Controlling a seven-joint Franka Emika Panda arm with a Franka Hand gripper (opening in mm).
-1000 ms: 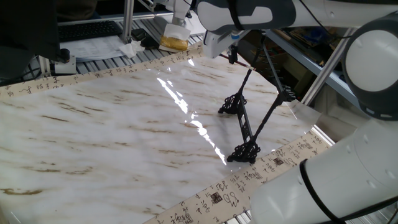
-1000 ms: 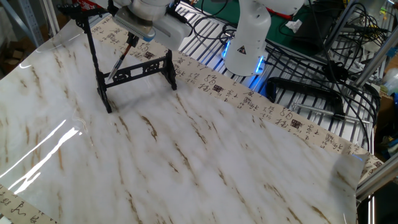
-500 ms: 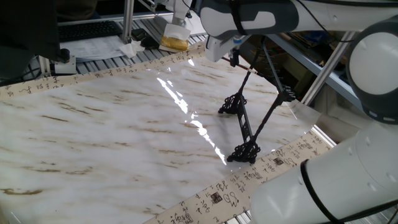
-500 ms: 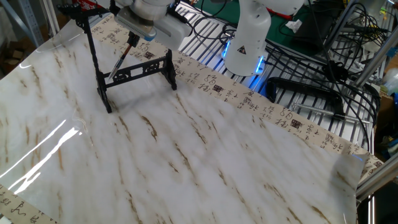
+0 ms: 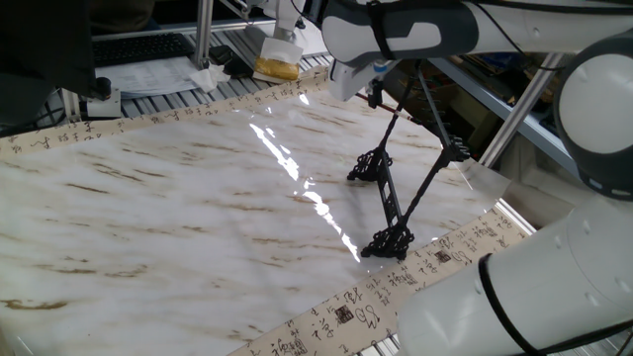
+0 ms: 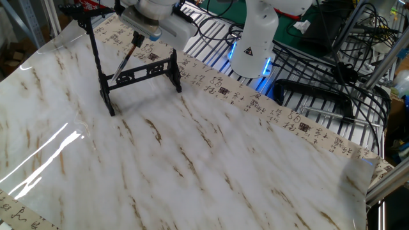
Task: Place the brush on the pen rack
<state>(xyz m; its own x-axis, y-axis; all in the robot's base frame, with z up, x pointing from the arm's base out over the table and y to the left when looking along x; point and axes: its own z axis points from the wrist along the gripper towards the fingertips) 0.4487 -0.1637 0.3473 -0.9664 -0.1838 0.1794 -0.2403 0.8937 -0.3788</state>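
Overhead, gripper (image 6: 136, 39) holding brush (image 6: 123, 61) (tilted), pen rack (image 5: 394, 198) below

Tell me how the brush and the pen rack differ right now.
The brush is a single thin reddish-brown shaft; the pen rack is a black frame of rods joining scrolled feet. The brush hangs slanted in the air from the gripper; the rack stands on the table. The brush is much shorter than the rack. Both are slim and dark, and sit close together at the table's edge.
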